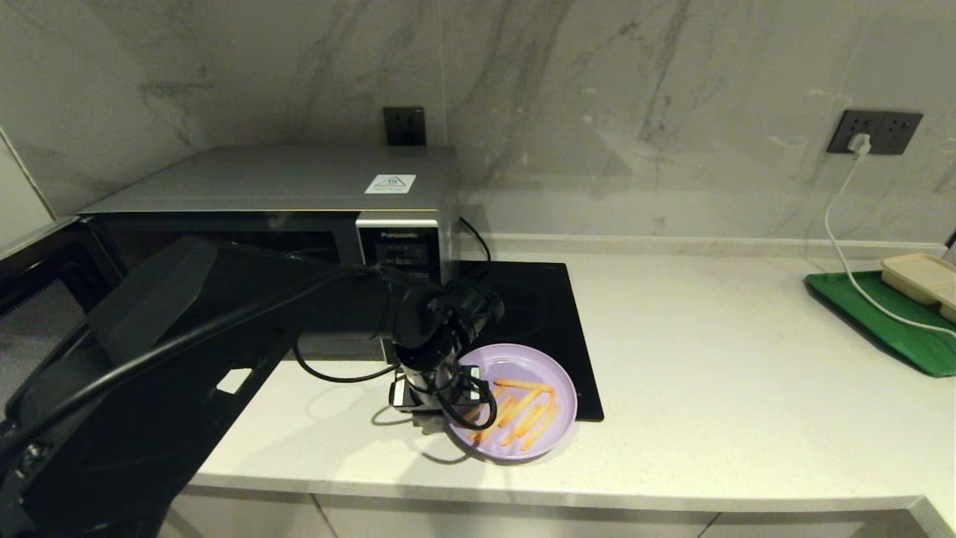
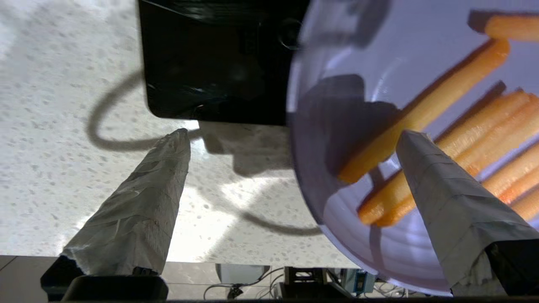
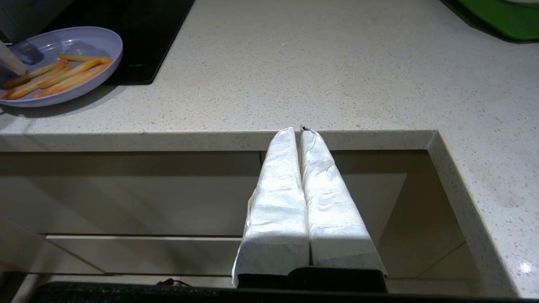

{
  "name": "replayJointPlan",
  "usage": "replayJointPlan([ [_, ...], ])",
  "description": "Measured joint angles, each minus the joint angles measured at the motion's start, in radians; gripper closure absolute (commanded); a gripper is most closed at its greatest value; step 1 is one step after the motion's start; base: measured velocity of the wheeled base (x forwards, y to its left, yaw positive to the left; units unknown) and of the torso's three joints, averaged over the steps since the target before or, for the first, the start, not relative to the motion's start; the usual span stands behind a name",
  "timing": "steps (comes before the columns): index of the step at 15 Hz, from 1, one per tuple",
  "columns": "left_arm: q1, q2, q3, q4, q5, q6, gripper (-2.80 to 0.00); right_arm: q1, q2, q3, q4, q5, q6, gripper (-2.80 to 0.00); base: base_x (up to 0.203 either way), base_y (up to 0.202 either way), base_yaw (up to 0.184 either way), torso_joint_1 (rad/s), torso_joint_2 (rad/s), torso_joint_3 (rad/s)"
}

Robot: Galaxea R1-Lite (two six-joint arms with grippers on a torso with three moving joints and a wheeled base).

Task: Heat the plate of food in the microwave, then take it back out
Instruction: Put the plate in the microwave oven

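**Camera positions: three views**

Head view: high, facing forward and down over the countertop (image 1: 747,388), microwave (image 1: 299,202) to the left, wall behind.
Left wrist view: very close, looking steeply down past the left gripper (image 2: 290,139) onto the plate of food (image 2: 349,54) and cooktop corner (image 2: 210,63).
Right wrist view: low, before the counter's front edge, facing across it past the right gripper (image 3: 300,131).
Shared by all: plate, cooktop, countertop.

Our left arm (image 1: 149,351) is bulky matte black, with loose black cables looping round its wrist above a silvery collar. Both the left gripper (image 2: 290,139) and right gripper (image 3: 300,130) carry tapered fingers wrapped in wrinkled white tape over black bases.
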Motion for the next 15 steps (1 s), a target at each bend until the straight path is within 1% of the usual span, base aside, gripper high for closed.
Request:
replayJointPlan([
  [6,0.0,-0.022,0.016,0.001,0.0,-0.021,-2.8,0.0,0.0,0.0,0.0,-0.001,0.0,0.0,0.0,0.0,0.0,0.0,0.0,0.0],
  [12,0.044,-0.019,0.021,0.004,-0.003,-0.021,-2.8,0.0,0.0,0.0,0.0,0.0,0.0,0.0,0.0,0.0,0.0,0.0,0.0,0.0],
  [15,0.054,-0.016,0.023,0.003,-0.007,-0.021,-2.8,0.0,0.0,0.0,0.0,0.0,0.0,0.0,0.0,0.0,0.0,0.0,0.0,0.0],
])
